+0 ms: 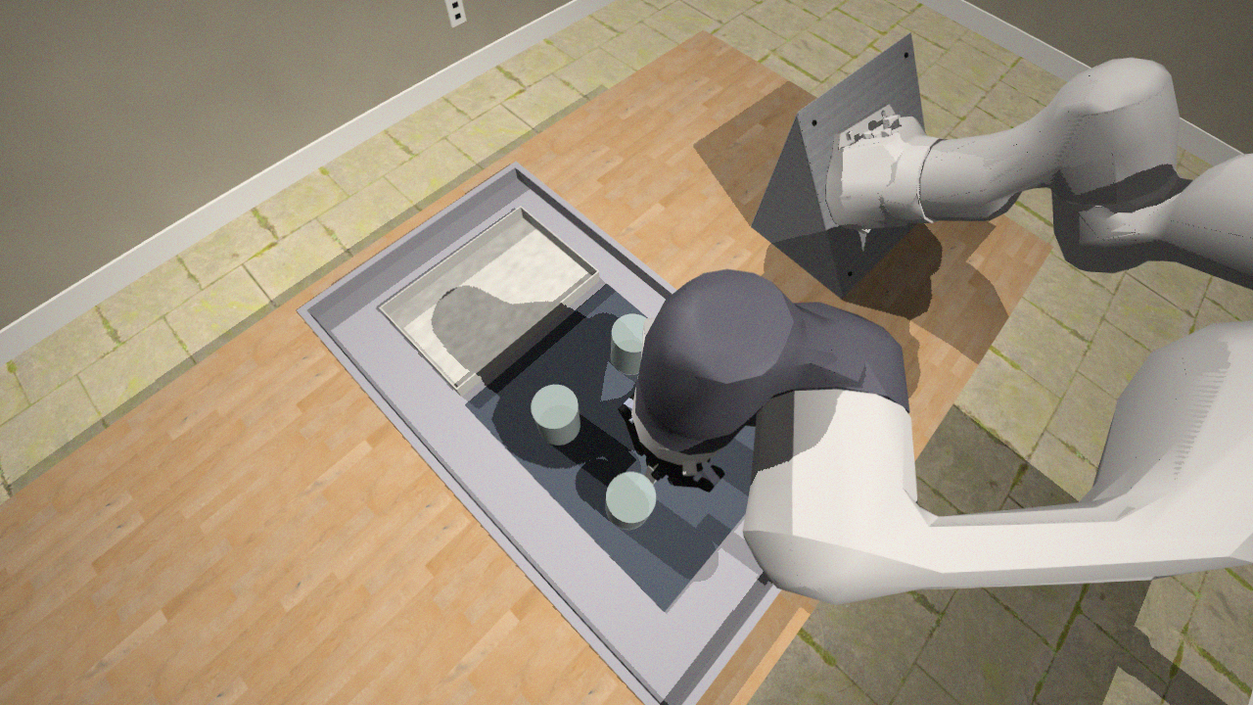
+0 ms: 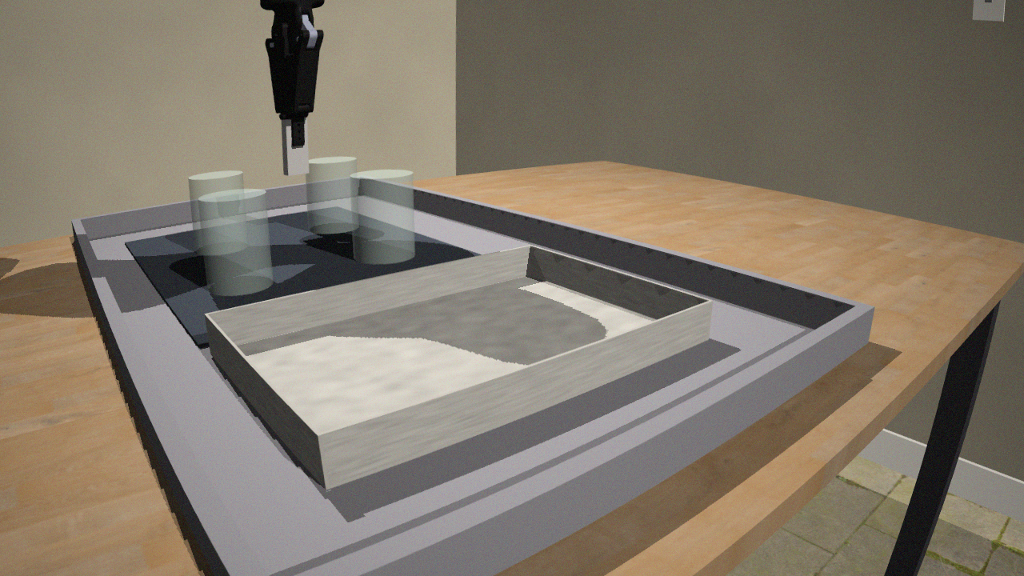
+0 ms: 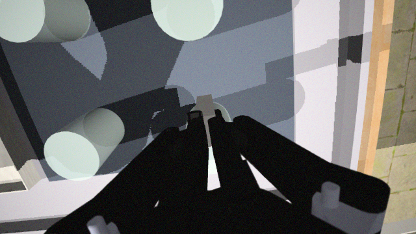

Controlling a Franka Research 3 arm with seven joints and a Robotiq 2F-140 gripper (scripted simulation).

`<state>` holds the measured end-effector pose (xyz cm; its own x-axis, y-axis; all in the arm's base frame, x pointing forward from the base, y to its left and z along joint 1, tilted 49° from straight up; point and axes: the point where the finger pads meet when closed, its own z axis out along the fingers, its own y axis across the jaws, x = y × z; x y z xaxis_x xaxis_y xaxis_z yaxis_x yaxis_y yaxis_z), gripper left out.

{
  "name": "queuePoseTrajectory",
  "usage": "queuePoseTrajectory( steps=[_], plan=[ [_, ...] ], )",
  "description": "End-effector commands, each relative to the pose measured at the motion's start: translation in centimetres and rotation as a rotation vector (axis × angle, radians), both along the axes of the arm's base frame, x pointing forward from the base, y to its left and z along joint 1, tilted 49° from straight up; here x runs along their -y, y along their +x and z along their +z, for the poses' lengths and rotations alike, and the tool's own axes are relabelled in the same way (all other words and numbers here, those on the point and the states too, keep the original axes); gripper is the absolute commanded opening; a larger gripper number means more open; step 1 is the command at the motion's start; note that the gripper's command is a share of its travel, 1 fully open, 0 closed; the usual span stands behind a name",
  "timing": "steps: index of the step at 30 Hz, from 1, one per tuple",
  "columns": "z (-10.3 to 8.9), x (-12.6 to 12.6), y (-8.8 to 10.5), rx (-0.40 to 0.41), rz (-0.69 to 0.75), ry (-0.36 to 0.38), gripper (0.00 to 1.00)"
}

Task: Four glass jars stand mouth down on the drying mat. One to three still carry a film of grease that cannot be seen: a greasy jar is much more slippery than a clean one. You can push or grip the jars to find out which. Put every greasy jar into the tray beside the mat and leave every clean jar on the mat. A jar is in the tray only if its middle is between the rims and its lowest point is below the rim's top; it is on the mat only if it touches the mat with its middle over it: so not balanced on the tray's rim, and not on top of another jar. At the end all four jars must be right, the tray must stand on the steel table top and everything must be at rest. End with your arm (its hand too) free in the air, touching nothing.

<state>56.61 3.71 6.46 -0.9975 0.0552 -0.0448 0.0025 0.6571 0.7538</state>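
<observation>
Four pale green glass jars stand upright on the dark mat (image 1: 670, 574) (image 2: 158, 265) (image 3: 231, 58). One jar (image 1: 555, 410) (image 2: 384, 214) (image 3: 71, 156) and another (image 1: 626, 344) (image 2: 236, 246) (image 3: 19, 19) stand nearest the tray (image 1: 467, 384) (image 2: 515, 398) (image 3: 32, 175). A third jar (image 2: 216, 185) (image 3: 186, 17) stands farther back, hidden by the arm in the top view. The fourth jar (image 1: 630, 499) (image 2: 332, 194) (image 3: 225, 111) is mostly behind my fingers in the wrist view. My gripper (image 2: 294, 170) (image 3: 206, 107) is shut and empty, beside this jar at roughly jar-top height.
The mat and tray lie inside a raised grey rim (image 1: 420, 464) (image 2: 744, 362) on the steel top. The tray's light floor shows no jar. My arm (image 1: 981, 179) is mounted on a dark angled plate (image 1: 814, 210) at the back right in the top view.
</observation>
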Motion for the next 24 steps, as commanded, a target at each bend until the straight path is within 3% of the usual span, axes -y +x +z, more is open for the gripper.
queuePoseTrajectory(
  steps=[1, 8, 24],
  plan=[
    [0.0, 0.3, 0.0, -0.005, -0.004, -0.001, 0.00],
    [0.0, 0.3, 0.1, -0.005, -0.004, -0.001, 0.00],
    [-0.6, -0.4, -2.6, -0.005, -0.004, -0.001, 0.00]
  ],
)
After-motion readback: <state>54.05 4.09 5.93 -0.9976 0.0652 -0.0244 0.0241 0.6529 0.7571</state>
